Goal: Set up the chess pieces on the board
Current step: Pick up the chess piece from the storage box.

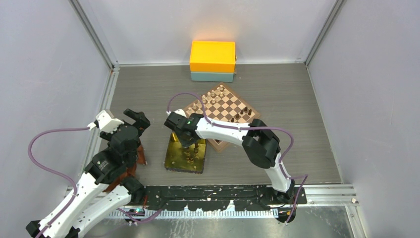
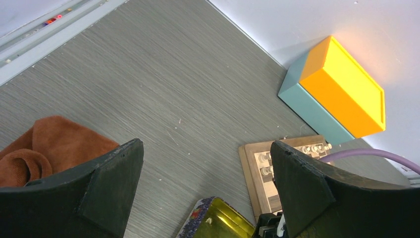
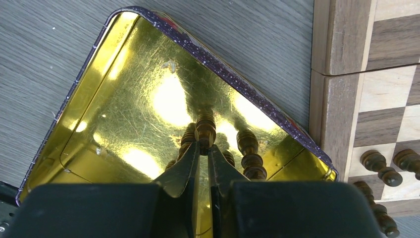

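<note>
Gold foil lines the tray (image 3: 124,74), and the right gripper (image 3: 204,148) reaches into it with its fingers pressed almost together, pinching one dark-brown chess piece (image 3: 205,126) at their tips. More chess pieces (image 3: 250,156) lie loose in the tray right beside it. The board (image 3: 341,94) sits just beside the tray, with dark chessmen (image 3: 379,166) standing on its squares. Well apart from the tray, the left gripper (image 2: 205,148) hangs spread wide over the worktop (image 2: 173,74), holding nothing, with a rust-brown cloth (image 2: 54,144) beneath one finger.
</note>
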Controlling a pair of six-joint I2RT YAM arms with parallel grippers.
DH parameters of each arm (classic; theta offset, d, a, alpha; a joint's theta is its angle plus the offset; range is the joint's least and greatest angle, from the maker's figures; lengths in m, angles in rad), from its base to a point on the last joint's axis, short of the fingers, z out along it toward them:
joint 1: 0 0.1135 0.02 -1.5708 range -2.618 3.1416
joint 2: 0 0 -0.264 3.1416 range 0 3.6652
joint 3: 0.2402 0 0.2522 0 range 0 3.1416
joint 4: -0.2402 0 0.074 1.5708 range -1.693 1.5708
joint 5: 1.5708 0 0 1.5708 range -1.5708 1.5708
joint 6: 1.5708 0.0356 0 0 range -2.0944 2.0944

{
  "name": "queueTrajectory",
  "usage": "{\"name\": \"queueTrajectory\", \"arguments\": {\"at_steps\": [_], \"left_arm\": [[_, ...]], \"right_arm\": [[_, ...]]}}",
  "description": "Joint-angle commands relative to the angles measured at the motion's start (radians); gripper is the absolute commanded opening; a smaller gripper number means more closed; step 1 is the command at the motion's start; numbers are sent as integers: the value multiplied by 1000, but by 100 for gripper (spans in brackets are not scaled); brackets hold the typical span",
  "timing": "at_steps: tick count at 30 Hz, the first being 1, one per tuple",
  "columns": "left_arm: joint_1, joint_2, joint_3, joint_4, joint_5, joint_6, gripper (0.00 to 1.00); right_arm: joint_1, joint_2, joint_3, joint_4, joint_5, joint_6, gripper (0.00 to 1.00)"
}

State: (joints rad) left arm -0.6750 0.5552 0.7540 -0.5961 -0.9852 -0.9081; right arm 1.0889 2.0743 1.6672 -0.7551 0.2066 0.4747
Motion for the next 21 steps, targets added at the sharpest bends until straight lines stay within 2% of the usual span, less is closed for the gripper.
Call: {"name": "queueTrajectory", "arguments": {"at_steps": [1,16,21], "left_arm": [[-5,8,7,34,-44,8,100],[-5,8,5,25,-46,3,100],[-4,11,7,24,-47,3,100]], "right_arm": [[-10,-88,16,25,43,-20,1],[-13,-125,26,26,53,-47,1],[-19,-181,23,6,79,-65,1]]}}
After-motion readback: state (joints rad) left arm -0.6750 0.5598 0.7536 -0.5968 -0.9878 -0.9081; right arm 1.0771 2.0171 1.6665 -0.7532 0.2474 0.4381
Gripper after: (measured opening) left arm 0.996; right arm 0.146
